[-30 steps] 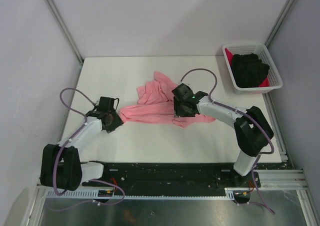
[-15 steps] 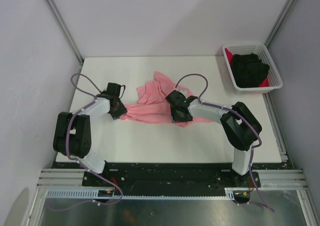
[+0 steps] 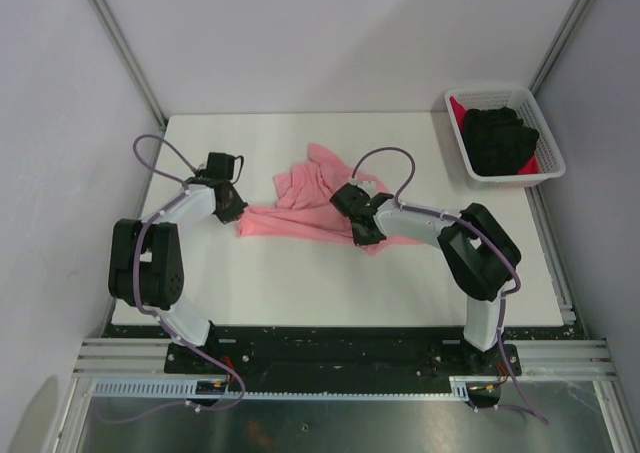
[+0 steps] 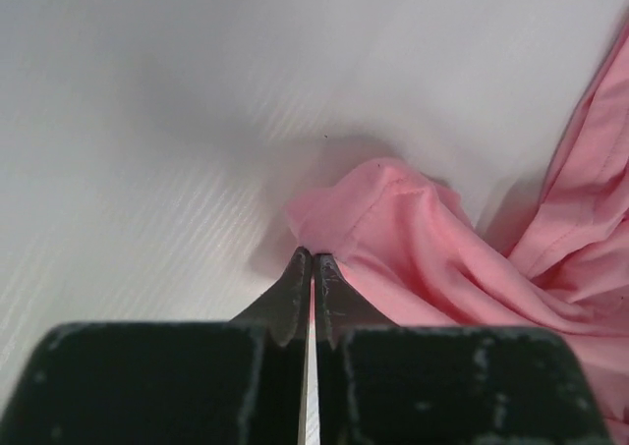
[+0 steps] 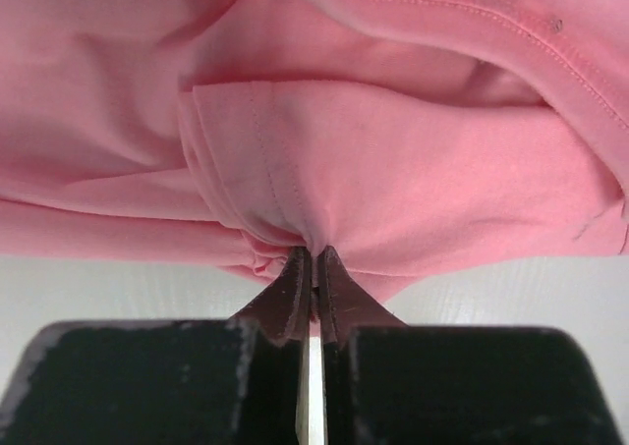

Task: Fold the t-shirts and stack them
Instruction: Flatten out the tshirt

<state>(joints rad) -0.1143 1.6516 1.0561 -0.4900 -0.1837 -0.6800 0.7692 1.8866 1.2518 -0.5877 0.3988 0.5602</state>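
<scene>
A salmon-pink t-shirt lies crumpled in the middle of the white table. My left gripper is shut on its left corner; in the left wrist view the pink hem is pinched at the closed fingertips. My right gripper is shut on the shirt's near right edge, and the right wrist view shows cloth bunched into its closed tips. A black t-shirt lies over a bright red one in the basket.
The white lattice basket stands at the table's back right corner. Metal frame posts rise at the back corners. Both arms' cables arch above the table.
Both grippers have closed on the pink shirt. The left gripper moved back to the shirt's left corner; the right one slid slightly left along the near edge.
</scene>
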